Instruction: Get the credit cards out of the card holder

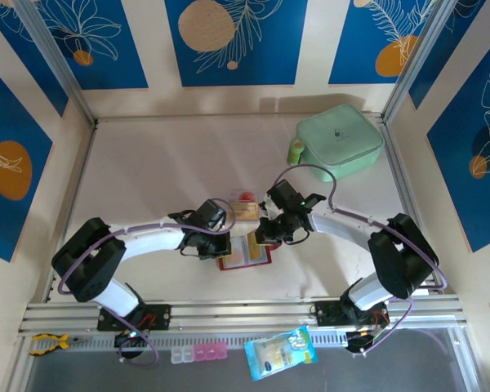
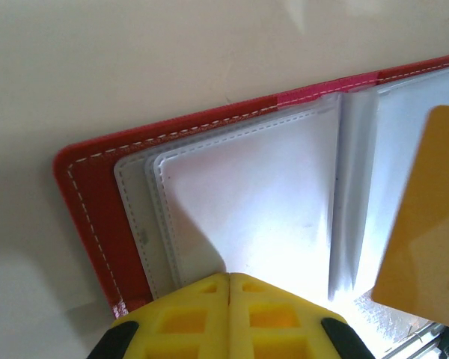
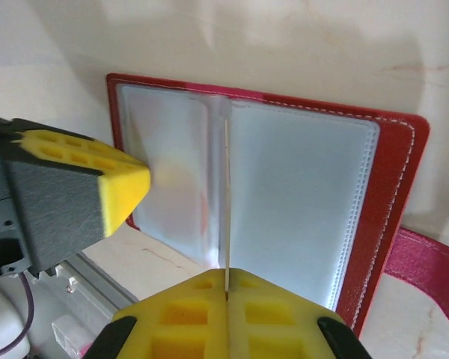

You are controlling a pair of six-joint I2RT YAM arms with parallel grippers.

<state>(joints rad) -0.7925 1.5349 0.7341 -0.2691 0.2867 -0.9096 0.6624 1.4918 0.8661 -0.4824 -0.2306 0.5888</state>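
The red card holder [image 1: 265,258] lies open on the table, its clear pockets [image 3: 299,194] facing up. My right gripper [image 3: 227,273] is shut on a thin gold credit card [image 2: 426,239], which stands on edge above the holder's spine and looks like a thin line [image 3: 227,202] from that wrist. My left gripper [image 2: 229,277] is shut with nothing between its fingers, its tips resting on the left pocket page [image 2: 247,194]. From above, the left gripper [image 1: 218,245] and right gripper [image 1: 265,234] flank the holder. A second tan card [image 1: 245,211] lies flat just behind it.
A mint-green square case [image 1: 340,139] sits at the back right beside a small green bottle [image 1: 295,150]. A small red and white item [image 1: 245,196] lies behind the tan card. The holder's pink snap tab [image 3: 426,262] trails off its right cover. Metal rails [image 1: 245,314] run along the near edge.
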